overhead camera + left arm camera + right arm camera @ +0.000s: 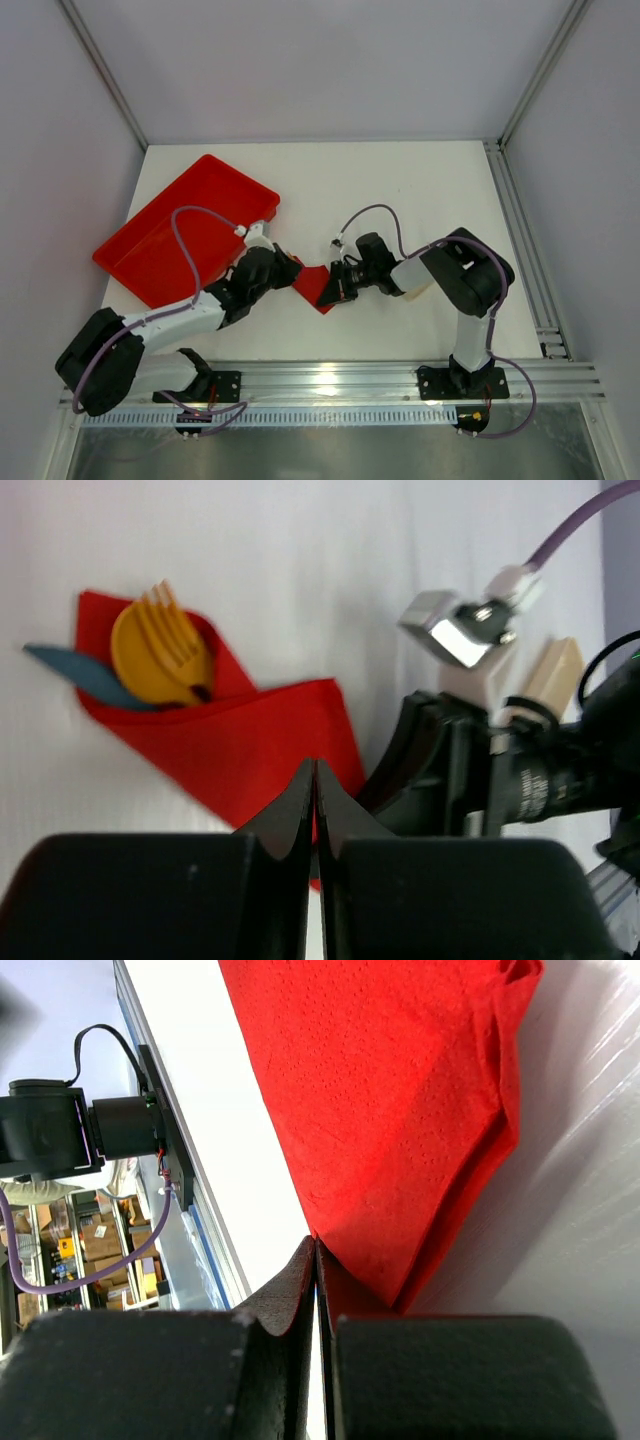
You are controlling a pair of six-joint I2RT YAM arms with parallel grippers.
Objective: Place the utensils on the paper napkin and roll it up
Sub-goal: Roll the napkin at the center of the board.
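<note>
The red paper napkin (312,281) lies folded on the white table between my two grippers. In the left wrist view the napkin (250,740) wraps the utensils at its far end: a yellow-tan fork (168,640) lying on a spoon, and a blue-grey piece (65,665) sticking out to the left. My left gripper (316,772) is shut, with nothing between its fingers, above the napkin. My right gripper (316,1246) is shut on a corner of the napkin (390,1110). In the top view the left gripper (293,270) and right gripper (331,290) face each other across the napkin.
A large red plastic tray (150,255) with a raised rim lies at the left, behind my left arm. The right arm's wrist and purple cable (470,760) are close in front of my left gripper. The table's metal rail (330,380) runs along the near edge.
</note>
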